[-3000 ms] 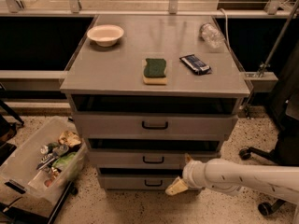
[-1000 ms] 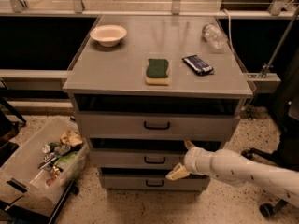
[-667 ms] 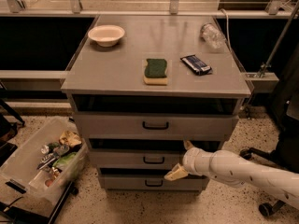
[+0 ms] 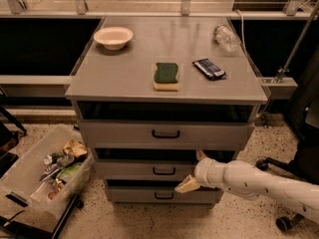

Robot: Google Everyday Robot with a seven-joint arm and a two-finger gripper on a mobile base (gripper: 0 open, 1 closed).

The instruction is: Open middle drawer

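The grey cabinet [image 4: 119, 78] has three drawers stacked under its top. The middle drawer [image 4: 129, 170] is the second one, with a small black loop handle [image 4: 164, 171] at its centre, and its front stands slightly out from the cabinet. My gripper [image 4: 193, 171], on a white arm coming in from the lower right, is at the right part of this drawer's front, just right of the handle. Its two pale fingers are spread, one finger [image 4: 186, 185] low by the drawer's bottom edge and the other at its top edge. It holds nothing.
The top drawer [image 4: 119, 132] and bottom drawer [image 4: 129, 195] sit above and below. On the cabinet top are a white bowl [image 4: 113, 37], a green sponge [image 4: 165, 75], a dark packet [image 4: 209, 68] and a clear bottle [image 4: 227, 37]. A clear bin of trash [image 4: 40, 173] stands at lower left, and a chair base [image 4: 284, 223] at lower right.
Over three seconds my gripper has risen from the bottom drawer's level to the middle drawer's front. In the last second it has hardly moved.
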